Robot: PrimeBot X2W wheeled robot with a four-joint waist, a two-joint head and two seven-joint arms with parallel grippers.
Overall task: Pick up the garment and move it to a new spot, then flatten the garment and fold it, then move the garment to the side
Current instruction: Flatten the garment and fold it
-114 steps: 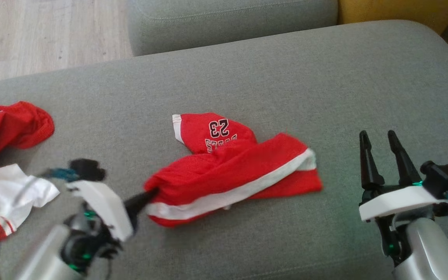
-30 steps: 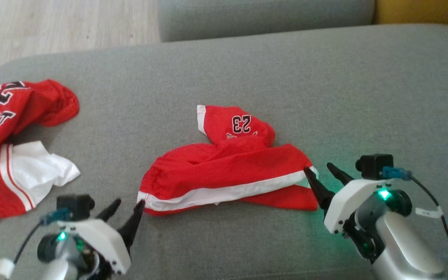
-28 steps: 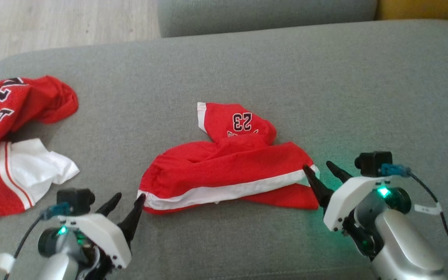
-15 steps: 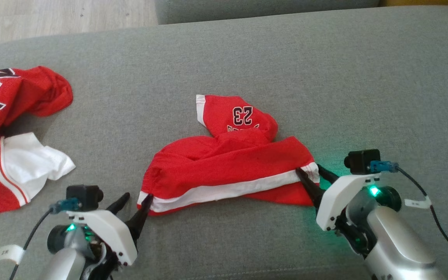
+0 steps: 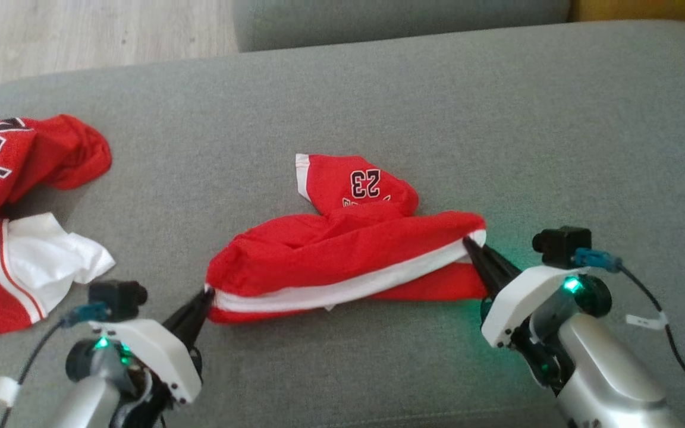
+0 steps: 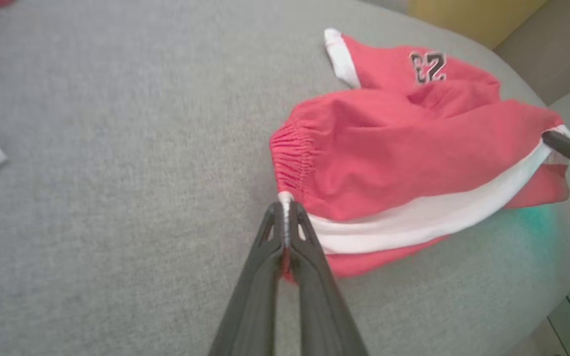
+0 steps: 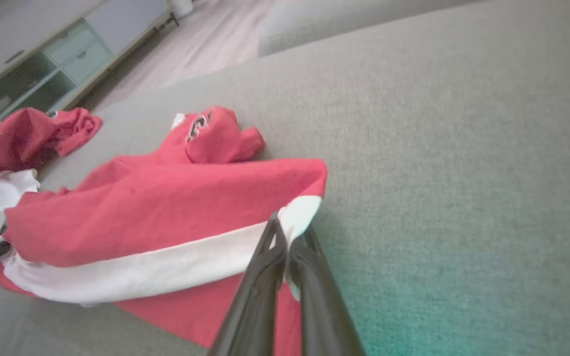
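The garment (image 5: 342, 261) is a pair of red shorts with a white side stripe and a black "23", lying crumpled in the middle of the grey cushion (image 5: 497, 131). My left gripper (image 5: 207, 293) is shut on its left end, where the white stripe meets the gathered waistband (image 6: 292, 160); the pinch shows close up in the left wrist view (image 6: 285, 212). At the other end my right gripper (image 5: 469, 242) is shut on the stripe's white tip (image 7: 297, 215). The cloth between the two grips is not pulled taut.
A second red jersey with a white piece (image 5: 15, 196) lies bunched at the cushion's left edge. Another grey cushion (image 5: 390, 21) and wooden floor (image 5: 81, 30) lie beyond. In the right wrist view a pale cabinet (image 7: 62, 54) stands far off.
Both grippers went from open beside the shorts' ends to shut on them. The stripe edge is now pinched at both ends. The camera shifted a little.
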